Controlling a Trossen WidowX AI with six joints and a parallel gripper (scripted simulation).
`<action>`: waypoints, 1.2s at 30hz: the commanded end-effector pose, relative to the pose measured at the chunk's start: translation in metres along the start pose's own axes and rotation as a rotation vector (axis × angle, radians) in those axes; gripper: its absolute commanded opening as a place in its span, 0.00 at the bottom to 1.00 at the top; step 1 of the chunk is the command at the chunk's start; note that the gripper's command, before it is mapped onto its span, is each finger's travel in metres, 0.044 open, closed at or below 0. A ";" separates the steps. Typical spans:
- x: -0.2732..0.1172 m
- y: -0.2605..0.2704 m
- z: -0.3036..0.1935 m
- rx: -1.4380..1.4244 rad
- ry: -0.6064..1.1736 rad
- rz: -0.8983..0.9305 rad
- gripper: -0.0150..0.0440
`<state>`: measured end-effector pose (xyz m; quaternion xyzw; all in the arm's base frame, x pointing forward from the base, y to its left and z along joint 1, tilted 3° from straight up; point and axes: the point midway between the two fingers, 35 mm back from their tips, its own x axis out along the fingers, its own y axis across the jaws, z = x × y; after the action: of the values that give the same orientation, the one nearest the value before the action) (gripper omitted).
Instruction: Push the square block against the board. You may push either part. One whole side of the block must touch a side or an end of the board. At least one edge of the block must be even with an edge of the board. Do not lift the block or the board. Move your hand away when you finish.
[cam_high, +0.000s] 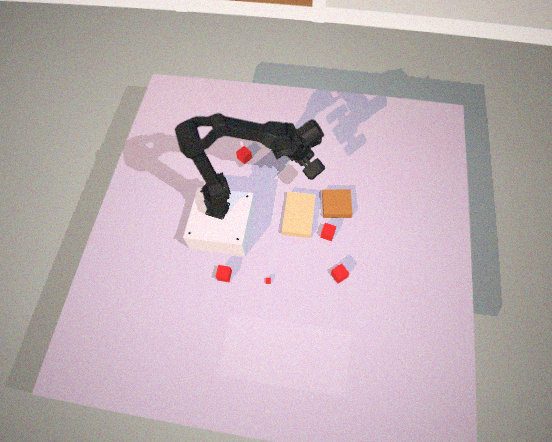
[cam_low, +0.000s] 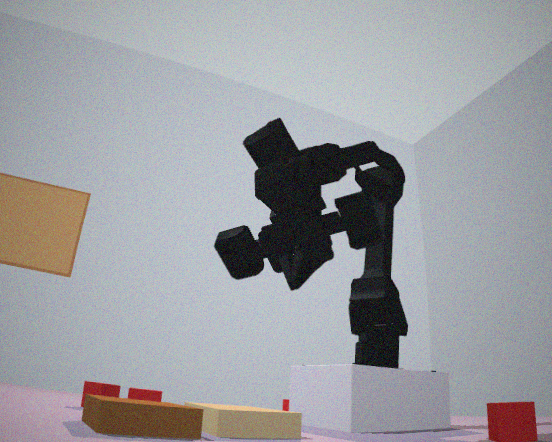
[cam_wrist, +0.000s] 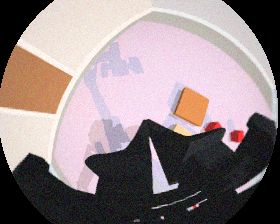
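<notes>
The square orange block (cam_high: 337, 203) (cam_low: 145, 420) (cam_wrist: 191, 106) lies flat to the right of the light tan board (cam_high: 298, 213) (cam_low: 255, 423) (cam_wrist: 180, 130) in the top view. A narrow gap shows between them. The block's left side faces the board's long right side and looks slightly turned to it. The block's far edge sits a little farther back than the board's far end. My gripper (cam_low: 294, 286) (cam_wrist: 145, 122) is shut and empty, high above the table and behind the board and block in the top view. The board is mostly hidden by the fingers in the wrist view.
A red cube (cam_high: 328, 231) lies just in front of the block, close to the board's right side. Another red cube (cam_high: 340, 273) lies farther forward. Others lie near the white base (cam_high: 220, 240), including one behind it (cam_high: 244, 155) under the arm.
</notes>
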<state>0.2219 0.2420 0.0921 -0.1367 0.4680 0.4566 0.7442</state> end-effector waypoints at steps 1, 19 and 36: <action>0.007 -0.004 -0.003 -0.081 0.053 -0.020 0.25; 0.041 -0.027 -0.038 -0.554 0.382 -0.025 0.25; 0.101 -0.048 -0.087 -0.837 0.583 0.052 0.25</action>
<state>0.2350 0.2247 -0.0172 -0.5244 0.4237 0.5604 0.4811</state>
